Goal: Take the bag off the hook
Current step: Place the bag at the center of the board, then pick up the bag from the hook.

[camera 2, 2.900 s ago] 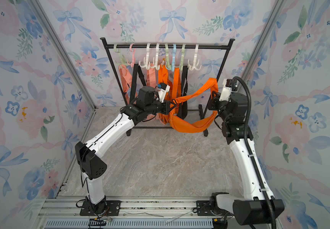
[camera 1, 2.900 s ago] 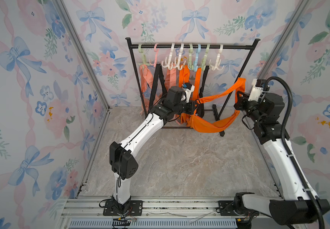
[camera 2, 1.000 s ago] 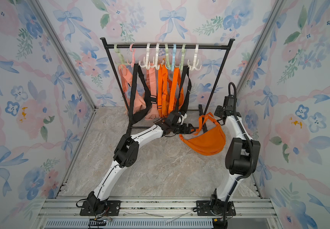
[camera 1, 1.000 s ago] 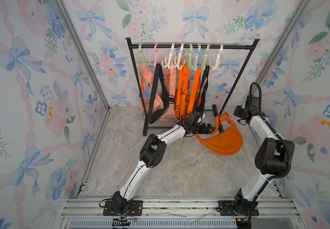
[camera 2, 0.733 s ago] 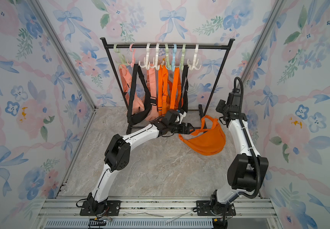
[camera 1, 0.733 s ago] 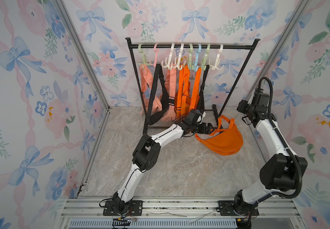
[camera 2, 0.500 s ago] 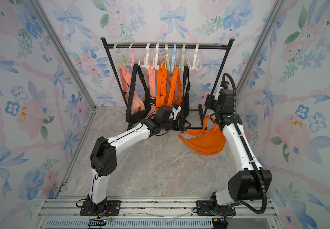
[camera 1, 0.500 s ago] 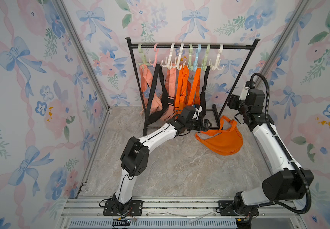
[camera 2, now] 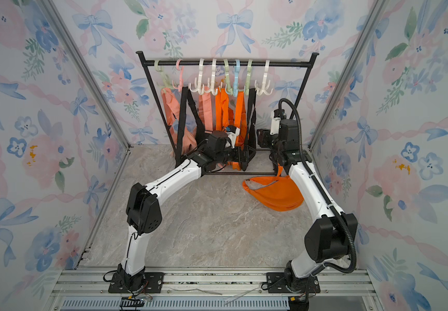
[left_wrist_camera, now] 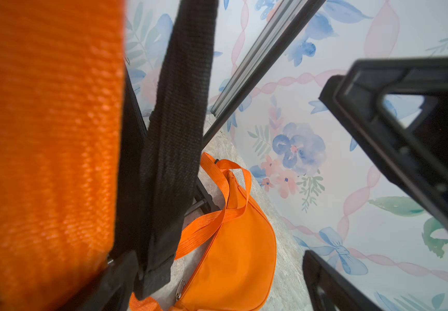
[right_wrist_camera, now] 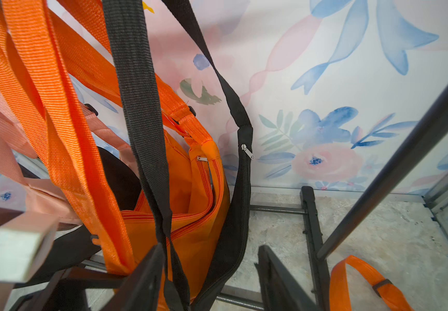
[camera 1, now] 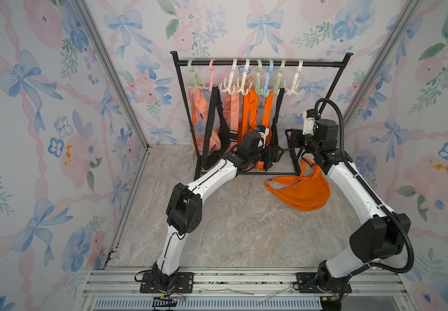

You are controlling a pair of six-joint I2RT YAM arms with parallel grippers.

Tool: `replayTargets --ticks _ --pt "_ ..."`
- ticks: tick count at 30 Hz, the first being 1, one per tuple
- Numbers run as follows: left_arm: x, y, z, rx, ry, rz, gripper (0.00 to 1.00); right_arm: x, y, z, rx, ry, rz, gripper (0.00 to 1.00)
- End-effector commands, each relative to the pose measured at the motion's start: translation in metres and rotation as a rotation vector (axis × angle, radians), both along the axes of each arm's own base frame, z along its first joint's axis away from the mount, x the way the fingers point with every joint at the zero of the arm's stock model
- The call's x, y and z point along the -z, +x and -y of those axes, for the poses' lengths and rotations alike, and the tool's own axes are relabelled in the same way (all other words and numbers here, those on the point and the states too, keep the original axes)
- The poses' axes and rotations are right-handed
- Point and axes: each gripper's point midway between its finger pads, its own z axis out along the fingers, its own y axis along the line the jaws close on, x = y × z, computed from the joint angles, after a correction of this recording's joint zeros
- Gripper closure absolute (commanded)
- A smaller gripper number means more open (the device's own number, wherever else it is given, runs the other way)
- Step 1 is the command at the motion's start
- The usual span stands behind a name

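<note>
Right tool (camera 1: 293, 137) has come down above the crescent-shaped orange bag (camera 1: 301, 192).

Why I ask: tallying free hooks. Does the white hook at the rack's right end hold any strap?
No, in a top view the white hook hangs bare, with the nearest black strap on a neighbouring hook.

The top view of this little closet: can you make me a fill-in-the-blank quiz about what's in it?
The crescent-shaped fabric bag lying on the marble-patterned floor is ___.
The left gripper has its jaws ___, holding nothing.
The pastel plastic hooks hang from a metal rail coloured ___.
Missing words: orange; open; black.
</note>
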Motion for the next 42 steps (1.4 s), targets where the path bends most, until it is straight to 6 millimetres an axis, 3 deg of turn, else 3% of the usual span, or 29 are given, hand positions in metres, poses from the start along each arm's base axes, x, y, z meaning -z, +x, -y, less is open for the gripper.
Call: replayTargets --ticks 1,5,9,10,11,14,17,22,24,27,32,38,42 --pt "0.012 0.017 0.006 -0.029 0.028 0.004 0.02 -0.009 -0.009 0.009 0.002 0.014 0.030 0.42" --pt "0.016 0.040 0.005 -0.103 0.066 0.033 0.02 -0.007 -0.014 0.025 0.023 0.035 0.035 0.43" --pt "0.007 0.054 0.004 -0.144 0.062 0.077 0.02 -0.004 -0.018 0.038 0.043 0.039 0.035 0.43" --pt "0.005 0.057 0.005 -0.149 0.058 0.086 0.07 -0.003 -0.018 0.040 0.044 0.039 0.036 0.43" --pt "0.001 0.058 0.006 -0.148 0.048 0.095 0.20 -0.002 -0.018 0.043 0.051 0.038 0.035 0.43" --pt "-0.014 0.058 0.013 -0.113 0.004 0.112 0.70 0.001 -0.015 0.048 0.063 0.045 0.033 0.43" --pt "-0.031 0.049 0.015 -0.080 -0.028 0.115 0.86 0.006 -0.008 0.050 0.069 0.047 0.031 0.43" --pt "-0.063 0.027 0.002 -0.041 -0.038 0.121 0.91 0.004 0.016 0.042 0.031 0.077 0.051 0.36" --pt "-0.073 0.018 -0.009 -0.049 -0.029 0.123 0.93 -0.006 0.026 0.032 -0.011 0.094 0.092 0.30" --pt "-0.088 0.004 -0.026 -0.054 -0.026 0.129 0.93 -0.005 0.047 0.016 -0.069 0.099 0.113 0.24" --pt "-0.119 -0.013 -0.058 -0.078 -0.041 0.153 0.93 -0.004 0.074 -0.014 -0.149 0.107 0.124 0.22" --pt "-0.150 -0.016 -0.097 -0.142 -0.060 0.194 0.92 -0.012 0.092 -0.048 -0.213 0.134 0.153 0.22" --pt "-0.161 -0.017 -0.111 -0.170 -0.065 0.212 0.92 -0.024 0.104 -0.055 -0.209 0.161 0.197 0.23"
